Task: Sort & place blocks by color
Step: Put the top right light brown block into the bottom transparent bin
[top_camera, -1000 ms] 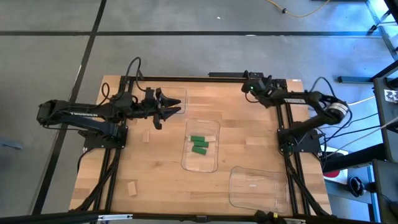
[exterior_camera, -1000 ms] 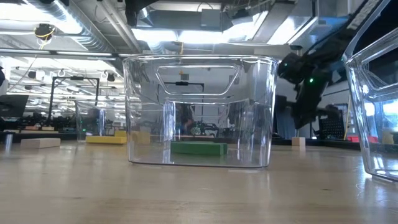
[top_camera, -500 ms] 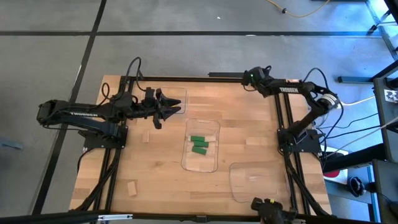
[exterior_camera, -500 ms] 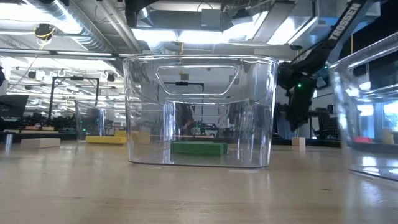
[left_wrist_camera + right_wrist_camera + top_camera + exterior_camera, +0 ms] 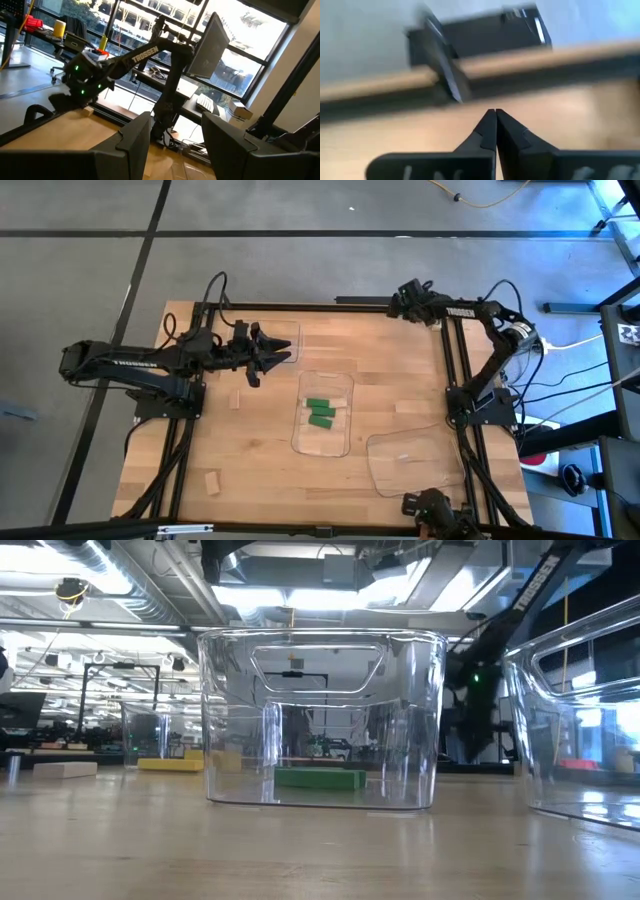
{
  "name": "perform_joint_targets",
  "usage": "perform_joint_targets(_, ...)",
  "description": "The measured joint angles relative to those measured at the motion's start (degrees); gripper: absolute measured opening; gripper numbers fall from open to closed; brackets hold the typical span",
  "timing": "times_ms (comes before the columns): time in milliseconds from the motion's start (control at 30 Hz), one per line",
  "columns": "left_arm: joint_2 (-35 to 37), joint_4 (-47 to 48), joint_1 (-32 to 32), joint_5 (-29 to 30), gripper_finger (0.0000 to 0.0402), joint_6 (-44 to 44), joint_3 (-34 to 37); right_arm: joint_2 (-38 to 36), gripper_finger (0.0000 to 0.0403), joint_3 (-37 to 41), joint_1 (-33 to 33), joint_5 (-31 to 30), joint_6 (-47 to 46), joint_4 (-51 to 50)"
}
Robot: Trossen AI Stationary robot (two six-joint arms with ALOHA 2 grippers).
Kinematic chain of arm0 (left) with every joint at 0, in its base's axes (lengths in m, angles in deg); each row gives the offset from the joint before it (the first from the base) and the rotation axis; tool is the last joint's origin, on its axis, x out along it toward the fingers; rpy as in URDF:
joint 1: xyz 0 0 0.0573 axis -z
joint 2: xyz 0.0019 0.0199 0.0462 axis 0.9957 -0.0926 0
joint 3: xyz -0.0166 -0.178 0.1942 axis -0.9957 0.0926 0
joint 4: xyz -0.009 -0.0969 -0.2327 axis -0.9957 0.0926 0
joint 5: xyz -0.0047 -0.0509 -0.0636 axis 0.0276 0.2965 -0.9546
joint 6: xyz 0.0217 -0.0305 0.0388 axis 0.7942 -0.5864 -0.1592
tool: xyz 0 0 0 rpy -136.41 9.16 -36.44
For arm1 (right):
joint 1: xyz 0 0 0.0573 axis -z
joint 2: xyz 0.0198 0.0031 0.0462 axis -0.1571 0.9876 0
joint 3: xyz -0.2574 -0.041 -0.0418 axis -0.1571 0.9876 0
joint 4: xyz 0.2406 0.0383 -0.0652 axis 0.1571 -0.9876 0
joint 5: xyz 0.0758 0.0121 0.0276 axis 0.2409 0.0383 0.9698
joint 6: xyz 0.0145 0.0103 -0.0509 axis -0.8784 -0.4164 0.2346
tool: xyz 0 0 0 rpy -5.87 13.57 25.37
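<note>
Three green blocks (image 5: 320,412) lie flat in the middle clear tray (image 5: 342,442); one green block (image 5: 320,779) shows through that tray's wall in the low view. A yellow block (image 5: 175,764) and a tan block (image 5: 65,769) lie on the table farther back. Two more tan blocks (image 5: 235,398) (image 5: 212,482) rest on the left part of the table. My left gripper (image 5: 272,351) (image 5: 172,150) hovers open and holds nothing, over the far-left clear tray (image 5: 292,332). My right gripper (image 5: 398,305) (image 5: 495,120) is shut on nothing, above the table's far edge.
A third clear tray (image 5: 410,465) (image 5: 580,730) sits at the near right, close to the low camera. A dark shape (image 5: 432,508) shows at the table's near edge below it; what it is I cannot tell. Bare wood lies between the trays.
My right arm has drawn back, and its gripper has moved to the table's far edge. The near-right clear tray has slid toward the table's far edge. The dark shape has appeared at the near edge.
</note>
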Motion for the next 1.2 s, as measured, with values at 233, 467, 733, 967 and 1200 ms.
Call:
perform_joint_targets(233, 0.0, 0.0, 0.0, 0.0, 0.0169, 0.0, 0.0, -9.8, 0.0, 0.4, -0.3, -5.0, 2.3, -12.7)
perform_joint_targets(467, 0.0, 0.2, 0.0, 0.0, 0.0169, 0.5, 0.0, -21.0, 0.0002, 7.5, -1.6, -4.0, -3.3, -8.2)
perform_joint_targets(733, 0.0, 0.2, 0.0, 0.0, 0.0169, 0.5, 0.0, -27.2, 0.0019, 8.5, -9.1, -7.3, -12.0, -13.0)
perform_joint_targets(967, 0.0, 1.3, 0.0, -4.5, 0.0169, 0.4, 0.0, -28.1, 0.0081, 8.6, -10.3, -14.7, -26.2, -26.5)
perform_joint_targets(1200, 0.0, 4.5, 0.0, -6.1, 0.0169, 0.0, 0.0, -23.5, 0.0049, 8.5, -8.9, -20.5, -28.3, -24.4)
